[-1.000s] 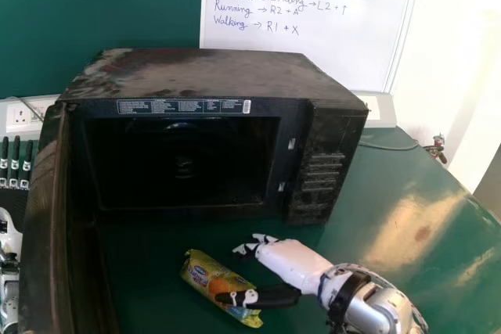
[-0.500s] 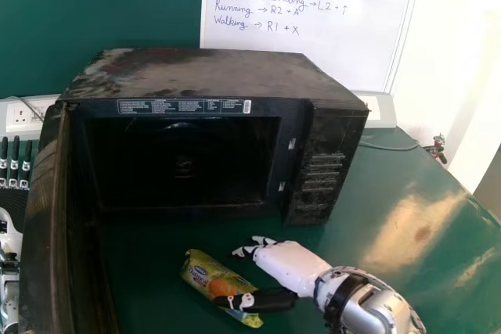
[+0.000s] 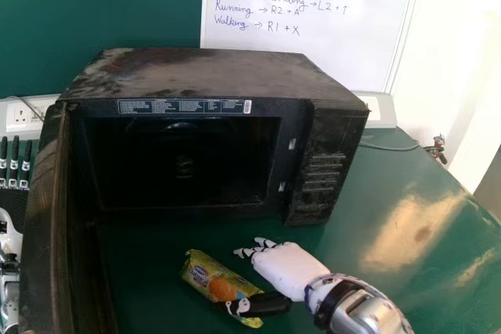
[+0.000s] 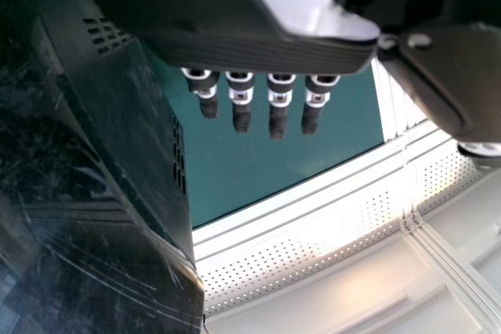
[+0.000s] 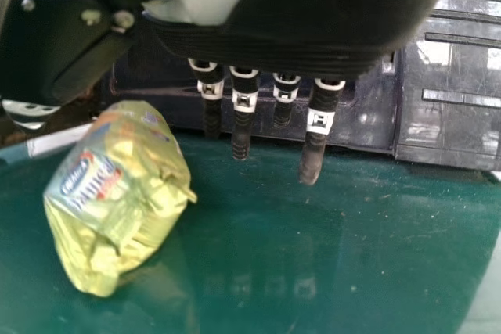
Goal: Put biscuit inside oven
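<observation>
Right now, the right hand (image 3: 290, 271) is spread wide, fingers extended, with the yellow biscuit packet (image 3: 205, 269) lying just to its left on the green tabletop (image 3: 376, 201); the thumb crosses the packet's near end in the head view, though whether they touch I cannot tell. Beyond those fingers stands the black microwave oven (image 3: 211, 72), door open, and the left hand (image 3: 14, 163), fingers straight, is beside it.

Way in through oven (image 3: 211, 76) front; open door (image 3: 41, 224) blocks left side.
</observation>
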`<act>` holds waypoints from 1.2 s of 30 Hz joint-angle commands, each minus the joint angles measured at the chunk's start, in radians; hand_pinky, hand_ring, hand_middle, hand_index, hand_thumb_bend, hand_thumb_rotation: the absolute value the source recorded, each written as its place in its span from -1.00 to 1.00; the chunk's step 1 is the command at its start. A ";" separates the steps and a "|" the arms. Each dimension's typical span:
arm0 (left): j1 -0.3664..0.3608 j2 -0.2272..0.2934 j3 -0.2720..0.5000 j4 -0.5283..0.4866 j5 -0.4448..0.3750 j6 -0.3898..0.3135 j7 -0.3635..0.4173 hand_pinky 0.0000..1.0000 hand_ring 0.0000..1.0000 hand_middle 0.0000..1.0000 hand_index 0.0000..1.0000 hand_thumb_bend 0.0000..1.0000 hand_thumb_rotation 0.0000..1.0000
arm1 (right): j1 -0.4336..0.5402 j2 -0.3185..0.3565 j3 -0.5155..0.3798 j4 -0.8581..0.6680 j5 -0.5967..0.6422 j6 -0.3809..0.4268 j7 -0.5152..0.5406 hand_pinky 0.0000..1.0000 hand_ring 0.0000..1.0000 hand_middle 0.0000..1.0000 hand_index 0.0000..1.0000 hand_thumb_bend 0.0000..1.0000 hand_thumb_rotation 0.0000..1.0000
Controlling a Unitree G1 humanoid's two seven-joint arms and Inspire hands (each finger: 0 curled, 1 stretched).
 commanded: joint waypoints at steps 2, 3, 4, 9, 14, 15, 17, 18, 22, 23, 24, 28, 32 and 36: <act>0.044 -0.036 -0.006 0.044 0.007 0.003 0.003 -1.00 -1.00 1.00 1.00 -0.07 1.00 | 0.016 0.009 0.014 -0.026 -0.055 0.013 0.002 0.38 0.76 0.77 0.93 1.00 -0.28; 0.043 -0.035 -0.006 0.046 0.008 0.001 0.003 -1.00 -1.00 1.00 1.00 -0.07 1.00 | 0.017 0.012 0.019 -0.031 -0.077 0.018 0.007 0.39 0.77 0.79 0.93 1.00 -0.29; 0.042 -0.033 -0.006 0.049 0.009 0.000 0.001 -1.00 -1.00 1.00 1.00 -0.07 1.00 | 0.019 0.014 0.022 -0.035 -0.096 0.022 0.011 0.40 0.78 0.79 0.94 1.00 -0.30; 0.045 -0.039 -0.006 0.039 0.002 0.011 0.014 -1.00 -1.00 1.00 1.00 -0.06 1.00 | 0.024 0.028 0.035 -0.051 -0.167 0.039 0.029 0.44 0.79 0.81 0.92 1.00 -0.39; 0.050 -0.046 -0.008 0.024 0.003 0.009 0.020 -1.00 -1.00 1.00 1.00 -0.06 1.00 | 0.020 0.043 0.048 -0.064 -0.224 0.055 0.078 0.49 0.81 0.83 0.90 1.00 -0.44; 0.050 -0.046 -0.008 0.024 0.002 0.013 0.020 -1.00 -1.00 1.00 1.00 -0.05 1.00 | 0.020 0.051 0.049 -0.066 -0.234 0.062 0.091 0.51 0.82 0.84 0.89 1.00 -0.47; 0.050 -0.045 -0.008 0.024 0.001 0.015 0.018 -1.00 -1.00 1.00 1.00 -0.05 1.00 | 0.021 0.060 0.052 -0.067 -0.251 0.063 0.100 0.52 0.83 0.84 0.88 1.00 -0.50; 0.050 -0.044 -0.009 0.025 0.002 0.014 0.013 -1.00 -1.00 1.00 1.00 -0.05 1.00 | 0.022 0.062 0.053 -0.066 -0.257 0.062 0.104 0.52 0.83 0.84 0.87 1.00 -0.50; 0.050 -0.044 -0.008 0.026 0.000 0.017 0.010 -1.00 -1.00 1.00 1.00 -0.06 1.00 | 0.026 0.062 0.055 -0.060 -0.263 0.049 0.101 0.53 0.83 0.84 0.86 1.00 -0.49; 0.049 -0.043 -0.008 0.030 0.002 0.013 0.006 -1.00 -1.00 1.00 1.00 -0.06 1.00 | 0.028 0.059 0.055 -0.058 -0.266 0.043 0.091 0.51 0.81 0.83 0.85 1.00 -0.49; 0.049 -0.043 -0.009 0.030 0.004 0.009 0.005 -1.00 -1.00 1.00 1.00 -0.06 1.00 | 0.030 0.057 0.056 -0.056 -0.270 0.041 0.088 0.50 0.80 0.82 0.84 0.98 -0.50; 0.046 -0.041 -0.007 0.036 0.003 0.009 0.008 -1.00 -1.00 1.00 1.00 -0.07 1.00 | 0.031 0.057 0.062 -0.054 -0.293 0.035 0.102 0.51 0.81 0.83 0.85 1.00 -0.44; 0.049 -0.044 -0.008 0.026 0.003 0.010 0.021 -1.00 -1.00 1.00 1.00 -0.06 1.00 | 0.029 0.061 0.069 -0.055 -0.314 0.040 0.128 0.52 0.81 0.82 0.84 1.00 -0.38; 0.045 -0.037 -0.007 0.041 0.002 0.009 -0.003 -1.00 -1.00 1.00 1.00 -0.06 1.00 | 0.032 0.061 0.078 -0.054 -0.358 0.033 0.118 0.46 0.74 0.77 0.78 0.89 -0.30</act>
